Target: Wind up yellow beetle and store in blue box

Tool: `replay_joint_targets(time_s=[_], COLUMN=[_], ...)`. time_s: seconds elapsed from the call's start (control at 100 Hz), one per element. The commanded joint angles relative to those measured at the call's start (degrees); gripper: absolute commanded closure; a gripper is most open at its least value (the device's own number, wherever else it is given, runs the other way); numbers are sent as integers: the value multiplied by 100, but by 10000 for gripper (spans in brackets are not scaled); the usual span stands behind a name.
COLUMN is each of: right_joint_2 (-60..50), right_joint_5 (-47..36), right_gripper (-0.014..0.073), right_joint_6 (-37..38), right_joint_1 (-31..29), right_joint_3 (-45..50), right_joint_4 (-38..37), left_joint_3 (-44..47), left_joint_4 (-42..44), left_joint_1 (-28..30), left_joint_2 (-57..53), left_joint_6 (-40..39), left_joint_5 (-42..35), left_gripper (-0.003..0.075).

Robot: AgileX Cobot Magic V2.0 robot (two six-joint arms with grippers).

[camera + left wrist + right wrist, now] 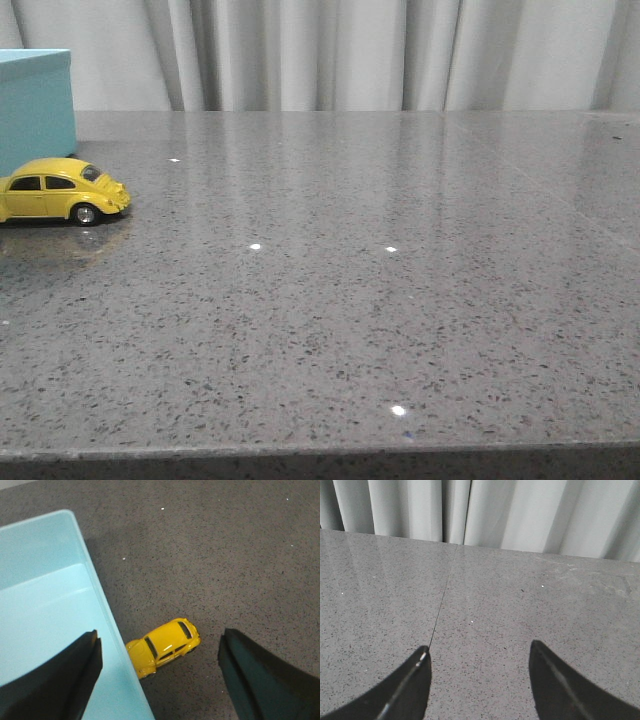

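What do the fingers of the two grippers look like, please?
Only the fingers show. The left gripper has two dark, nearly black fingers, broad and tapering to blunt tips. The right gripper looks alike: black, smooth, slightly glossy. No cables or markings are visible.

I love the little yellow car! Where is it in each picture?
Front view: the small glossy yellow toy beetle car sits at the far left, in front of the big turquoise-blue box.
Left wrist view: low centre, beside the box's wall.
Right wrist view: not in it.
Shared landmark: the blue box.
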Motion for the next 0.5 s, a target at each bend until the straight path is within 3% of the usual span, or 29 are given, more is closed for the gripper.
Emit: replay_joint_targets(time_s=[0.0, 0.14, 0.26, 0.49], right_joint_2=[21, 21, 21, 21], right_joint_5=[-218, -218, -215, -215], right_gripper=[157, 157, 157, 157], right_joint_6=[-33, -33, -33, -33], right_joint_1=[-51, -51, -51, -51], right_joint_3=[-123, -123, -123, -123], right_joint_4=[-335, -335, -335, -335], left_joint_3=[-834, -1647, -1924, -1976], left_joint_4=[-223, -223, -66, 1920], left_joint_1=[-120, -495, -1006, -2144], left_joint_2=[482, 1225, 1742, 2491], left_joint_6=[683, 1695, 2228, 2239], left_joint_5=[313, 1131, 1349, 1349], left_gripper=[238, 238, 238, 238])
